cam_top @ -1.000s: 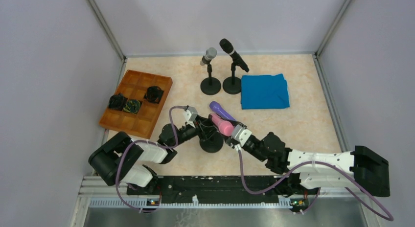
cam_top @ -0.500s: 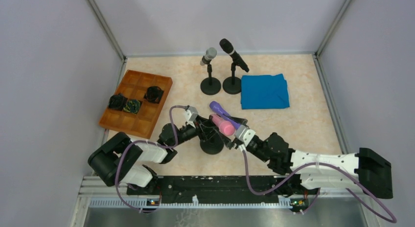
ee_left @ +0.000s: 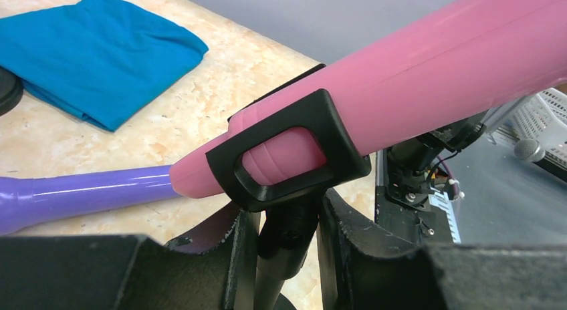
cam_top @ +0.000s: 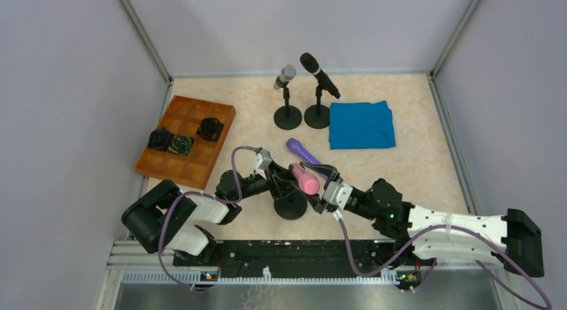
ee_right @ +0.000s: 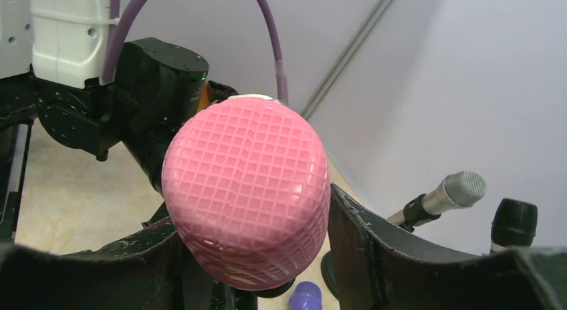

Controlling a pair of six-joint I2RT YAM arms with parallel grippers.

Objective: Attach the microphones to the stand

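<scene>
From above, the stand sits at the near middle of the desk. The pink mic slants across its top, and the purple mic lies just beyond. How the pink mic seats cannot be told from there.

The left wrist view shows it. The mic's narrow tail passes through the black clip on top of the stand's pole, and its tip pokes out to the left. The left fingers press the pole from both sides just below the clip, closed to its width.

Only the right wrist view shows the gridded pink head end on. It sits between the right fingers, which stand open around it, with a gap still to close. Behind it are the silver mic and the black mic.

The left arm lies low, folded at the elbow, reaching right to the stand. The right arm stretches low from the near right corner leftward to the mic's head. A blue cloth lies at the far right and a tray at the left.
</scene>
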